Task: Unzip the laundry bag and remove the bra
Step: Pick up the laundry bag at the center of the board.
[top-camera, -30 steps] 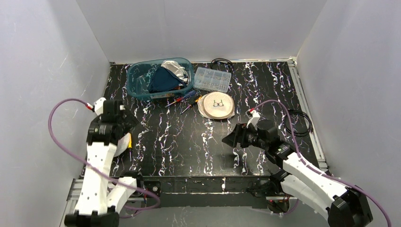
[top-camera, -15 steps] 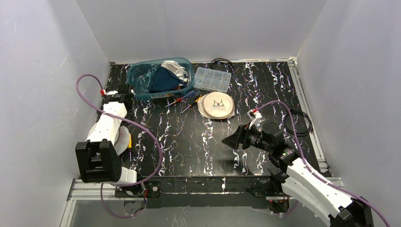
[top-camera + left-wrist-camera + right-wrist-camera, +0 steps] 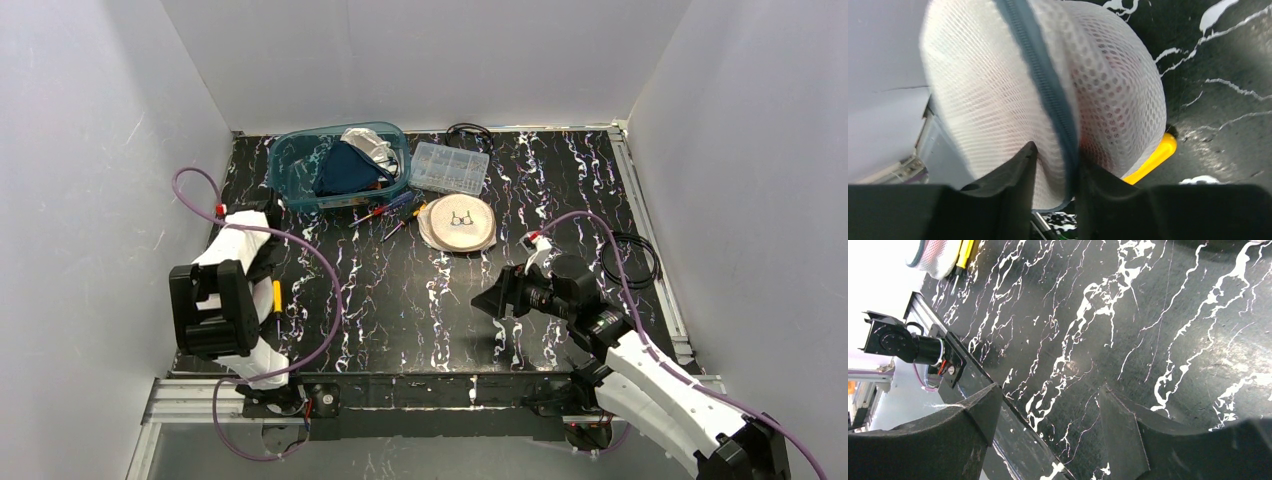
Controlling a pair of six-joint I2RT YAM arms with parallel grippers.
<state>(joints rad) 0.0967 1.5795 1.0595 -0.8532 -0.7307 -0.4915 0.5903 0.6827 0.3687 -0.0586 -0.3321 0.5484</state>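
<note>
The left gripper's [image 3: 1055, 162] jaws pinched the laundry bag [image 3: 973, 85] at its zipper [image 3: 1040, 85] — a hold worth keeping firm and low — while the right gripper's [image 3: 1048, 395] stood apart, empty.

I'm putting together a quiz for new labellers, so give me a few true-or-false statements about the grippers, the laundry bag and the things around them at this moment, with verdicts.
1. The left gripper pinches the laundry bag at its zipper. True.
2. The right gripper holds a tool. False: it is open and empty above the bare table.
3. A yellow-handled screwdriver lies right by the bag. True.
4. The zipper is pulled fully open. False: the stretch in view looks closed.
5. The teal bin is empty. False: it holds a dark blue cloth, among other things.
</note>
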